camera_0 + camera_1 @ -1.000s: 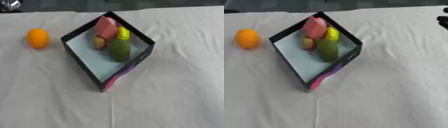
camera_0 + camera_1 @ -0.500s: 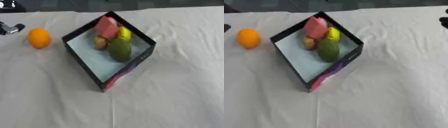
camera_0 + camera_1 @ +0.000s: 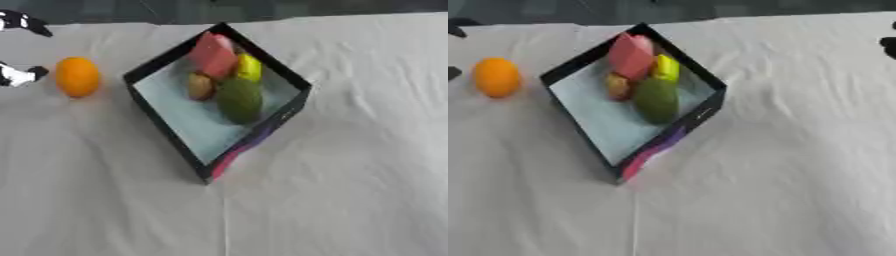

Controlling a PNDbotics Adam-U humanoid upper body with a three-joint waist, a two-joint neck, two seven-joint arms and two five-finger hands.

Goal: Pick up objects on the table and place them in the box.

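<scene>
I am bringing left hand (image 3: 19, 75) in beside orange (image 3: 77, 76), already in view earlier | fingers: cannot tell | orange lying on desk (image 3: 350, 175), left of box (image 3: 166, 127) | pick pending

Orange fruit (image 3: 77, 76) on cloth, left of black box (image 3: 169, 141) of fruit.

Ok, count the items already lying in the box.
5: two pink items at the far corner, a yellow one, a small brown one and a green one. More may be hidden beneath.
</scene>
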